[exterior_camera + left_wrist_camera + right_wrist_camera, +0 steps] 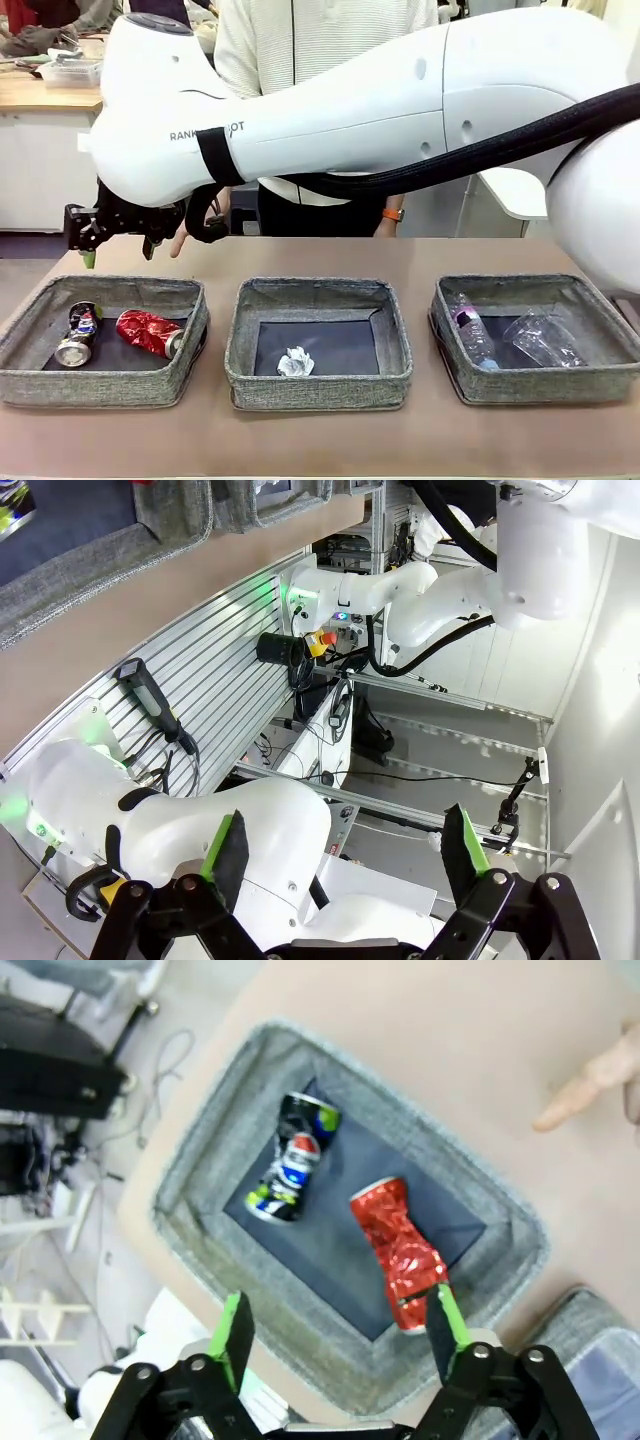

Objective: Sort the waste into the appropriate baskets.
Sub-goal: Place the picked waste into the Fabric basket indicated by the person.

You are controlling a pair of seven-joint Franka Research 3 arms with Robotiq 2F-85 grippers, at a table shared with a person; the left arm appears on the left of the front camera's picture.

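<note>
Three grey woven baskets stand in a row: left point(100, 385), middle point(320, 385), right point(540, 385). The left basket point(190, 1222) holds a black-and-silver can point(80, 333) point(290, 1160) and a crushed red can point(148, 332) point(400, 1250), both lying on its floor. A crumpled paper ball point(295, 362) is in the middle basket. In the right one lie a clear bottle point(472, 335) and a clear cup point(545, 340). My right gripper point(118, 255) point(340, 1330) hangs open and empty above the left basket, over the red can. My left gripper point(345, 845) is open and empty, away from the table top.
A person stands at the far side, one hand point(185, 235) point(590, 1085) raised over the table just behind the left basket, close to my right gripper. My right arm point(350, 110) spans the table above the baskets. Bare table runs in front of the baskets.
</note>
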